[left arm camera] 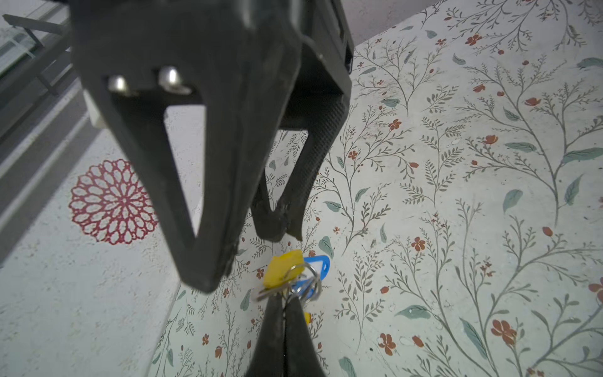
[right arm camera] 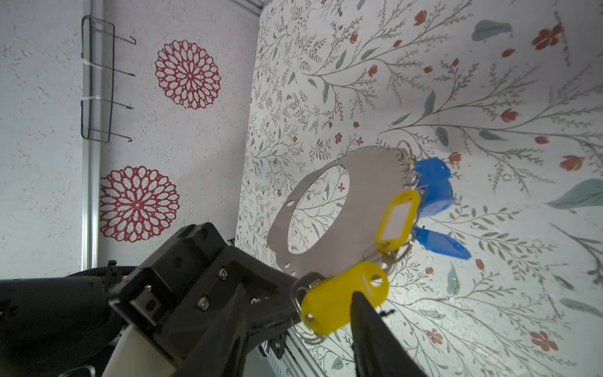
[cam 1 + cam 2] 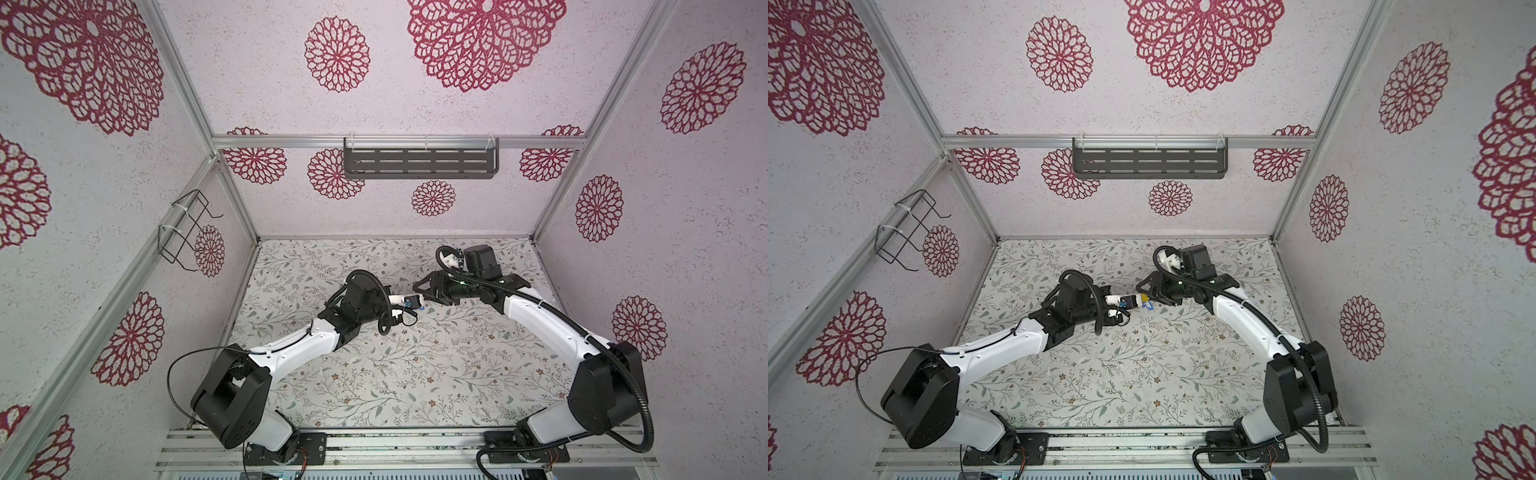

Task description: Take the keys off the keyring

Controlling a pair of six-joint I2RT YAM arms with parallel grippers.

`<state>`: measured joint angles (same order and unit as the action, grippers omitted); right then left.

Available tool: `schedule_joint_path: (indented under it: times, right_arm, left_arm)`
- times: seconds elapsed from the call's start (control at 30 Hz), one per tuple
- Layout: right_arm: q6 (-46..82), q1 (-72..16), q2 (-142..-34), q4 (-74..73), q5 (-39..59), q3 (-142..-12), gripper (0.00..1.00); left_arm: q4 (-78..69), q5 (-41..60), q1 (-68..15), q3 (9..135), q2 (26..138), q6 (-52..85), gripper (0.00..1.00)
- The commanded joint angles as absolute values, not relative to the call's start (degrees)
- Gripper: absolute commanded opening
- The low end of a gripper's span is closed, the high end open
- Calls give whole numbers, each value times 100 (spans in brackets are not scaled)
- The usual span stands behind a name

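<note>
The keyring (image 2: 362, 212), a flat grey ring with a big round hole, hangs in the air above the floral table. My left gripper (image 1: 284, 297) is shut on its edge; in both top views that gripper (image 3: 415, 301) points right. Several keys hang from the ring's rim: two yellow tags (image 2: 346, 298) (image 2: 396, 220) and blue tags (image 2: 434, 186). My right gripper (image 2: 298, 293) is open, and the lower yellow tag lies just beyond its fingertips. In the left wrist view, the right gripper (image 1: 246, 258) stands just over a yellow tag (image 1: 282, 266) and a blue tag (image 1: 323, 264).
A dark slotted shelf (image 3: 419, 164) hangs on the back wall. On the left wall is a black wire rack (image 3: 187, 232). The two arms meet over the rear middle of the floral table (image 3: 415, 374). Aluminium rails (image 3: 395, 446) run along the front.
</note>
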<state>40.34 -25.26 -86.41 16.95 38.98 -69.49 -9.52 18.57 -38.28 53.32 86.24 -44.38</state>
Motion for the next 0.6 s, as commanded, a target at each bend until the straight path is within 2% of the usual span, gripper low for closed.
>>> schedule_joint_path:
  times: [0.0, 0.27, 0.57]
  right_arm:
    - [3959, -2557, -8764, 1597, 4001, -7057, 53]
    - [3844, -2779, -9167, 1726, 3953, -7138, 53]
    - [3658, -2750, -8727, 2184, 3436, -6760, 55]
  left_arm:
    - [-1188, 1864, -3933, 5560, 8666, -4895, 0]
    - [-1190, 1811, -3946, 5616, 8690, -4860, 0]
    - [-1204, 1552, -3814, 5555, 8622, -4775, 0]
